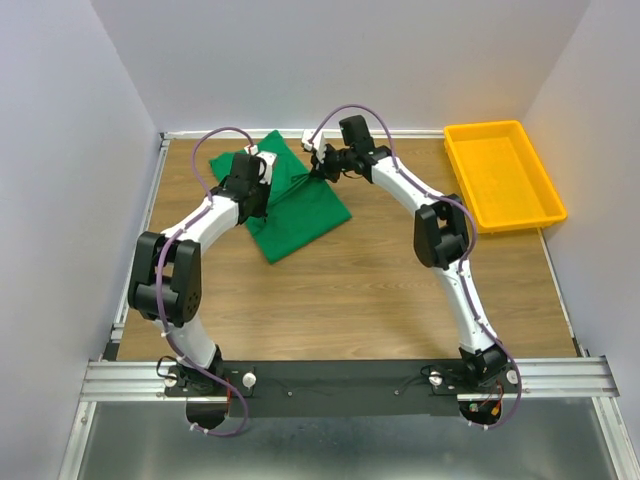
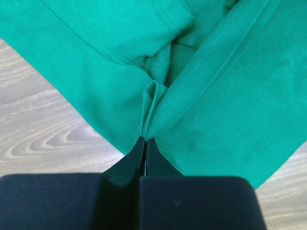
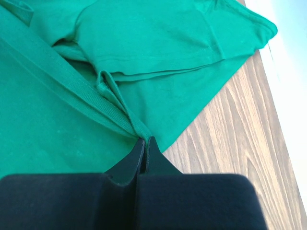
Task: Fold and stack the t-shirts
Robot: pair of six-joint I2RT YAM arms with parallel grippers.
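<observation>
Left pincer (image 2: 145,140) and right pincer (image 3: 145,139) are each clamped tight on a pinch of the emerald-green t-shirt (image 1: 300,215), which lies rumpled toward the far left of the wooden desk (image 1: 350,290).

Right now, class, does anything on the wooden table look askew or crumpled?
Yes: the emerald-green cotton t-shirt lies slanted on the wooden table, its fabric puckered into ridges where the shut left gripper and right gripper each pinch it.
</observation>
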